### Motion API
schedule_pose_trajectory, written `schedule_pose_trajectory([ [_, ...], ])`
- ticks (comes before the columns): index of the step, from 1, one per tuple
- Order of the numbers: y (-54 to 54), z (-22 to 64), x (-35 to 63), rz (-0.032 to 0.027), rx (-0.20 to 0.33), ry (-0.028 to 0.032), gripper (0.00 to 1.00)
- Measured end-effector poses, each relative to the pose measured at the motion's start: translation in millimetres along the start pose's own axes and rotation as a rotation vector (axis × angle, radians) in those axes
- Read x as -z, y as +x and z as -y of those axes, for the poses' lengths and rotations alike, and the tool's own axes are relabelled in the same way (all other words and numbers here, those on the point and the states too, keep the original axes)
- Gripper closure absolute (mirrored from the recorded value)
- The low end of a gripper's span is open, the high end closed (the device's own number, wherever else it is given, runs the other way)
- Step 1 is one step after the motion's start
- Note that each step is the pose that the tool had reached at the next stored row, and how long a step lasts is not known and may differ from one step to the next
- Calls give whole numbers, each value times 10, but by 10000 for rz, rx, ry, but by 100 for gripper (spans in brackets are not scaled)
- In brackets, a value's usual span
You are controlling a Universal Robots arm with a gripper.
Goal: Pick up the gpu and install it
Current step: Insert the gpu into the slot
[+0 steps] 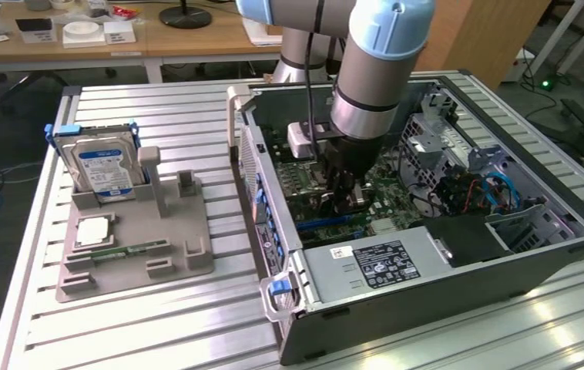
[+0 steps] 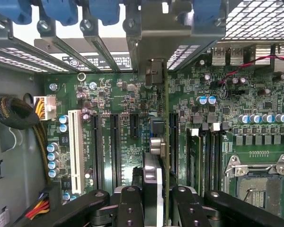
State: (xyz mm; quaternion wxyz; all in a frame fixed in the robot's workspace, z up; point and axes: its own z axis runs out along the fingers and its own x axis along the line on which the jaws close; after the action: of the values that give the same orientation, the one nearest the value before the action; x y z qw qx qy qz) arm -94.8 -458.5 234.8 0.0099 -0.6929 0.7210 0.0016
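My gripper (image 1: 346,199) reaches down into the open computer case (image 1: 271,254), low over the green motherboard (image 1: 384,208). In the wrist view the gripper (image 2: 156,208) is shut on the gpu (image 2: 154,175), a thin dark card seen edge-on between the two black fingers (image 2: 130,208). The card runs away from the fingers toward the case's rear wall. Its metal bracket end (image 2: 154,71) stands at the slot openings there. The card hangs over the black expansion slots (image 2: 114,146), close to the board. Whether it sits in a slot I cannot tell.
A grey fixture (image 1: 169,254) beside the case holds a blue-labelled hard drive (image 1: 102,166), a square chip (image 1: 95,230) and a green memory stick (image 1: 132,249). In the case are the power supply (image 1: 374,266), drive cage and cables (image 1: 477,189), the white slot (image 2: 75,142) and the processor socket (image 2: 258,184).
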Motion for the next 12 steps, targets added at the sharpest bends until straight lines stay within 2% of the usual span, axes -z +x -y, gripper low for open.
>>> schedule_pose_trajectory([
  [12, 2, -31, -30, 2, 0, 0, 72],
])
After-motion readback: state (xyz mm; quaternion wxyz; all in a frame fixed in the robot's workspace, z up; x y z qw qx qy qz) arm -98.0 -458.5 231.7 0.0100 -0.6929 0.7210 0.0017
